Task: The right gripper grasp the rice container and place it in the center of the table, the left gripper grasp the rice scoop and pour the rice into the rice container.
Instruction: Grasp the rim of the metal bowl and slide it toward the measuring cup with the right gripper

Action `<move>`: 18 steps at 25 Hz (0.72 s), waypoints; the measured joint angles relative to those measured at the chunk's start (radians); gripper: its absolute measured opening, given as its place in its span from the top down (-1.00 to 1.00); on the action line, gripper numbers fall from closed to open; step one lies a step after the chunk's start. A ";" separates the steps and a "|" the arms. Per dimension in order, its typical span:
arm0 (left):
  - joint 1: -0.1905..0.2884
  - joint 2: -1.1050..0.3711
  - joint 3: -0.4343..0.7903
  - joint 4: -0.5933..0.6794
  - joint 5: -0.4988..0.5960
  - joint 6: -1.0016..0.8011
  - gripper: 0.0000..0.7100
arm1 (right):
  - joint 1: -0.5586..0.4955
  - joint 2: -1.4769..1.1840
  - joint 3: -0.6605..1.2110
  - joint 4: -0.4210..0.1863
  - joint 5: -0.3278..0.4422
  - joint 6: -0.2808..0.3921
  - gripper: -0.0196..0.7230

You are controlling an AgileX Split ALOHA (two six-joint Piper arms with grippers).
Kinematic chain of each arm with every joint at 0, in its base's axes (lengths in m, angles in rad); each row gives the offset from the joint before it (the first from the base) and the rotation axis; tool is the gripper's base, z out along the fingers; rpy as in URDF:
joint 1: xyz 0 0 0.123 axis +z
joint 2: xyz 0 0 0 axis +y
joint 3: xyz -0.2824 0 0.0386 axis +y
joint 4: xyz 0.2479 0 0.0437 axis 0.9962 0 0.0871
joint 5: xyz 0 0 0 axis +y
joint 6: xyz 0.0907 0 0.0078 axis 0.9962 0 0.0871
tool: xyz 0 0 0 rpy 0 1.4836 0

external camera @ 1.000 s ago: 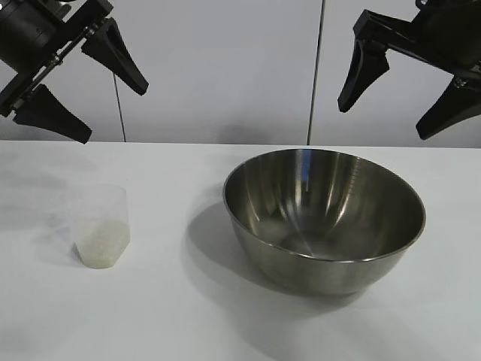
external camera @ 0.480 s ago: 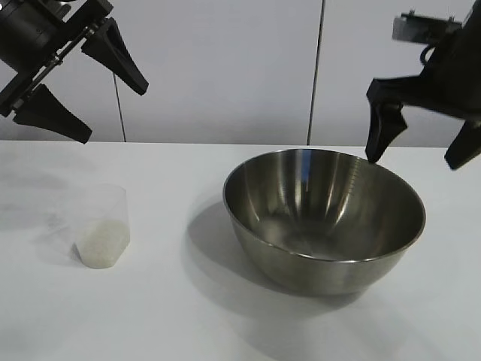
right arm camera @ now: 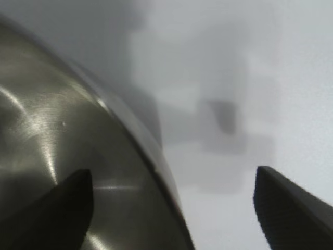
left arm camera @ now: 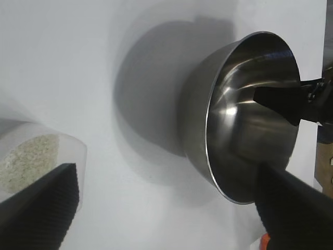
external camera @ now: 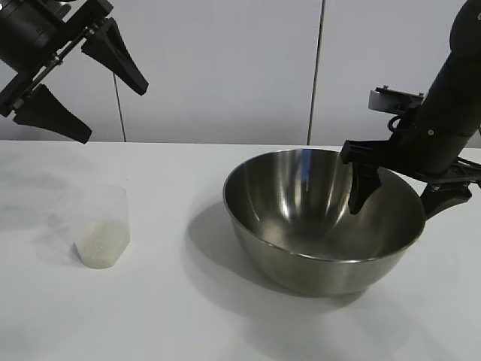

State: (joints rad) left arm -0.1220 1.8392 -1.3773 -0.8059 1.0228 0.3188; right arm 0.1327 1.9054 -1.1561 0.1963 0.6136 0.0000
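Note:
The steel rice container [external camera: 323, 226] stands on the white table [external camera: 188, 316], right of centre. My right gripper [external camera: 393, 210] is open and straddles its far right rim, one finger inside the bowl and one outside. The right wrist view shows the same: the rim [right arm camera: 130, 135] runs between the jaws of the right gripper [right arm camera: 171, 208]. The clear rice scoop [external camera: 101, 226] stands upright at the left with rice [external camera: 101, 247] in its bottom. My left gripper [external camera: 113, 114] hangs open high above the scoop. In the left wrist view the left gripper [left arm camera: 166, 208] looks down on the scoop [left arm camera: 36, 156] and the bowl [left arm camera: 250, 120].
A pale panelled wall [external camera: 225, 68] stands behind the table. One finger of the right gripper [left arm camera: 281, 101] shows inside the bowl in the left wrist view. Bare tabletop lies between the scoop and the bowl.
My right gripper has come down from high at the back right to the bowl's rim, still open. The left gripper, scoop and bowl have not moved.

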 joint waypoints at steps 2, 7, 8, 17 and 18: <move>0.000 0.000 0.000 0.000 0.000 0.000 -0.85 | 0.000 0.002 0.000 0.006 -0.001 0.000 -0.24; 0.000 0.000 0.000 0.000 -0.002 0.001 -0.85 | 0.000 0.014 0.000 0.015 0.004 0.000 0.43; 0.000 0.000 0.000 0.000 -0.002 0.001 -0.85 | 0.000 0.014 0.000 0.021 0.006 0.000 0.59; 0.000 0.000 0.000 0.000 -0.002 0.001 -0.85 | 0.002 0.014 0.000 0.134 0.022 -0.090 0.92; 0.000 0.000 0.000 -0.001 -0.002 0.001 -0.85 | 0.002 0.014 0.000 0.146 0.026 -0.110 0.92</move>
State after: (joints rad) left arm -0.1220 1.8392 -1.3773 -0.8069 1.0210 0.3198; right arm 0.1349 1.9198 -1.1561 0.3425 0.6398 -0.1100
